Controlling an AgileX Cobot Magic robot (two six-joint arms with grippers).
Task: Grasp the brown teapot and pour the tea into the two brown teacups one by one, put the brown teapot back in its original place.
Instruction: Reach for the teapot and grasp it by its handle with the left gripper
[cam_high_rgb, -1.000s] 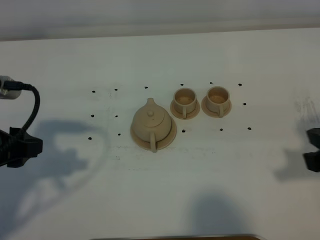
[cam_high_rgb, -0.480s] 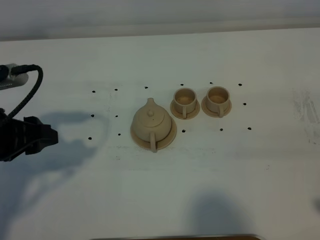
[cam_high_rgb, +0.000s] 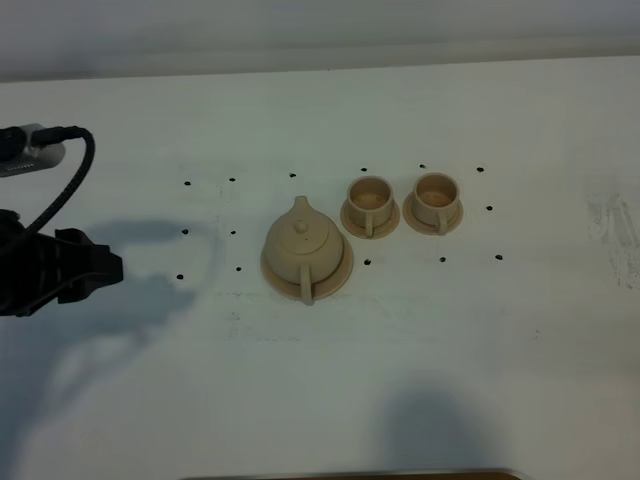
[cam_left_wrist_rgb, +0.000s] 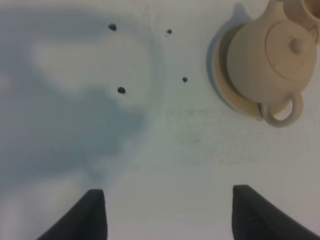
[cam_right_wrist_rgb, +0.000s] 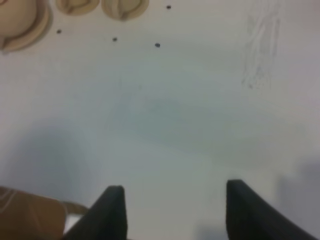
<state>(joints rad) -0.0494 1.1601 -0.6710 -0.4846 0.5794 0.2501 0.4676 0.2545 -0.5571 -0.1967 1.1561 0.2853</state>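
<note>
The brown teapot (cam_high_rgb: 304, 243) stands on its wide saucer (cam_high_rgb: 342, 272), the original place, mid-table, handle toward the front. It also shows in the left wrist view (cam_left_wrist_rgb: 267, 55). The two brown teacups (cam_high_rgb: 370, 198) (cam_high_rgb: 436, 194) stand on small saucers just right of it. My left gripper (cam_high_rgb: 105, 270) is open and empty at the table's left, well apart from the teapot; its dark fingertips (cam_left_wrist_rgb: 95, 212) show in the left wrist view. My right gripper (cam_right_wrist_rgb: 175, 210) is open and empty over bare table, out of the exterior view. The cups' saucer edges (cam_right_wrist_rgb: 125, 6) show far from it.
Small black dots (cam_high_rgb: 240, 268) ring the tea set on the white table (cam_high_rgb: 450, 340). A black cable (cam_high_rgb: 70, 190) loops over the left arm. Scuff marks (cam_high_rgb: 615, 225) lie at the right. A brown object (cam_right_wrist_rgb: 25, 210) sits by the front edge.
My left gripper has moved right, toward the teapot. My right gripper has drawn back out of the exterior view. The tea set has not moved.
</note>
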